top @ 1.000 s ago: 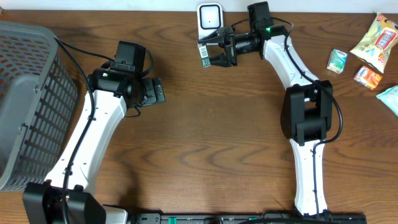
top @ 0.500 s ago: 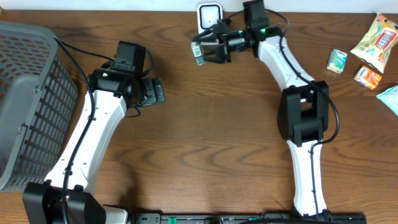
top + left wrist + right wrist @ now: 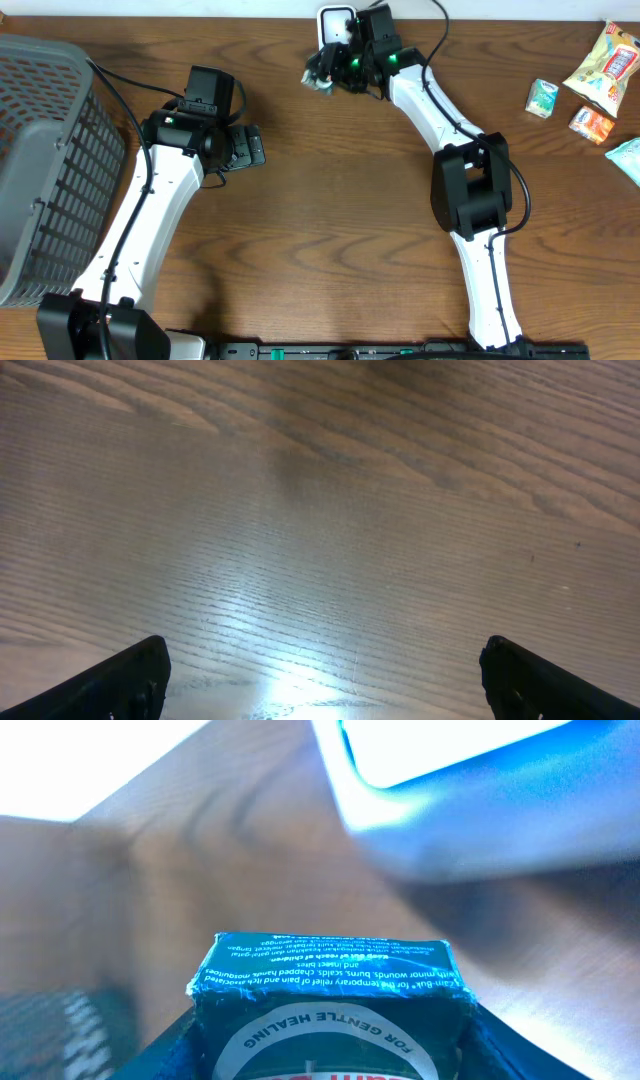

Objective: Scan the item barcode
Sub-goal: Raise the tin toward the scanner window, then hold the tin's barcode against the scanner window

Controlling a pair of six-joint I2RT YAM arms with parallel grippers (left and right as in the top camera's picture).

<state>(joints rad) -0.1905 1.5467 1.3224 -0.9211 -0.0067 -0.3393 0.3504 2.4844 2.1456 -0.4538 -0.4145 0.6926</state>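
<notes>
Gripping a small teal box [image 3: 325,985] on two sides, the right pincer [image 3: 327,74] is half-closed on it, just beside the white scanner [image 3: 337,20] at the far edge of the bench [image 3: 330,230]. The box's printed end faces the wrist camera; no barcode is legible. The left pincer [image 3: 320,685] is fully released, holding nothing, over bare wood. A grey basket [image 3: 60,200] is far left and snack packets [image 3: 608,66] are far right.

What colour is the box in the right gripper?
The box is dark teal with white lettering; the right wrist view shows it best.
</notes>
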